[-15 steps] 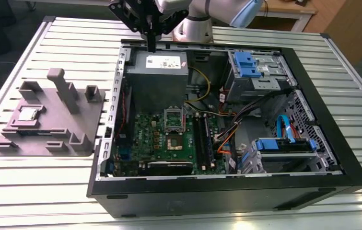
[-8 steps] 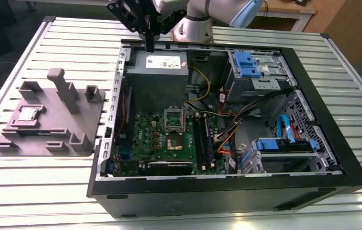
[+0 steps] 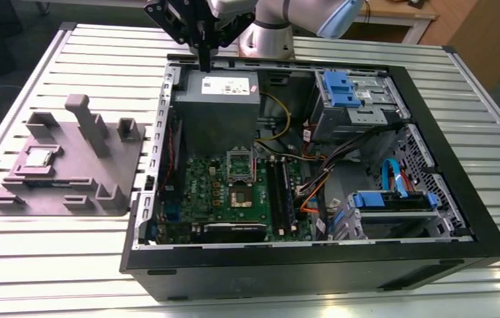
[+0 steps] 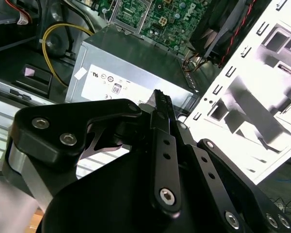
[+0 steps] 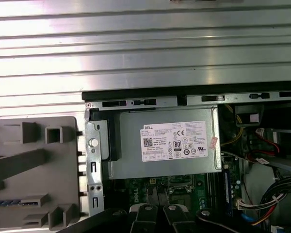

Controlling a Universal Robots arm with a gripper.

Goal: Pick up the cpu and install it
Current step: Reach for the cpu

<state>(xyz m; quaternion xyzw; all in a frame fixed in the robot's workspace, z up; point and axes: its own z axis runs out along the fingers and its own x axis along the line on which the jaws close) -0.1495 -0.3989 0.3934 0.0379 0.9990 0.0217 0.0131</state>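
The open computer case [image 3: 320,265] lies on the slatted table [image 3: 46,265], with its grey power supply [image 3: 218,99] in one corner of the case. A grey holder block [image 3: 117,165] sits just beside the case, on the exterior view's left. The gripper [image 3: 205,65] hangs above the power supply at the case's rim, fingers closed together and empty; the cpu [image 3: 38,158] rests on the holder block, outside the case.

- Tabletop [image 3: 46,265]: ribbed bare metal slats, silver, with a brushed sheen.
- Cpu [image 3: 38,158]: silver-grey metal top, lightly reflective.
- Holder tray [image 3: 117,172]: grey plastic, matt.
- Power supply box [image 3: 218,112]: dull grey sheet metal with a white paper label.
- End effector [image 3: 205,65]: smooth black satin links with bright metal screws.
- Computer case [image 3: 320,268]: black, matt frame.
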